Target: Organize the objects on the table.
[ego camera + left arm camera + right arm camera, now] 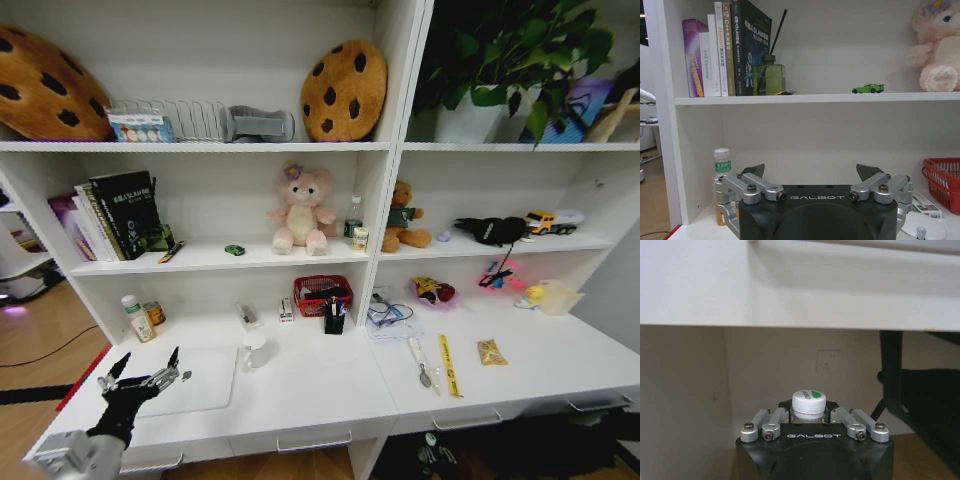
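Note:
My left gripper (147, 362) (811, 172) hovers open over the left end of the white table (320, 395), above the thin white board (200, 385). Nothing is between its fingers. A tiny green toy car (234, 250) (868, 89) sits on the shelf above. A spoon, a yellow strip (449, 366) and a tan snack packet (491, 351) lie on the table's right half. In the right wrist view, my right gripper (809, 412) is shut on a white-capped bottle (809, 402), low beneath the table's edge.
A red basket (322, 295), a white cup (257, 350) and small bottles (134, 318) (722, 167) stand at the back of the table. Books (120, 212) (725, 50), a pink plush toy (300, 212) and a small can (360, 238) fill the shelf above.

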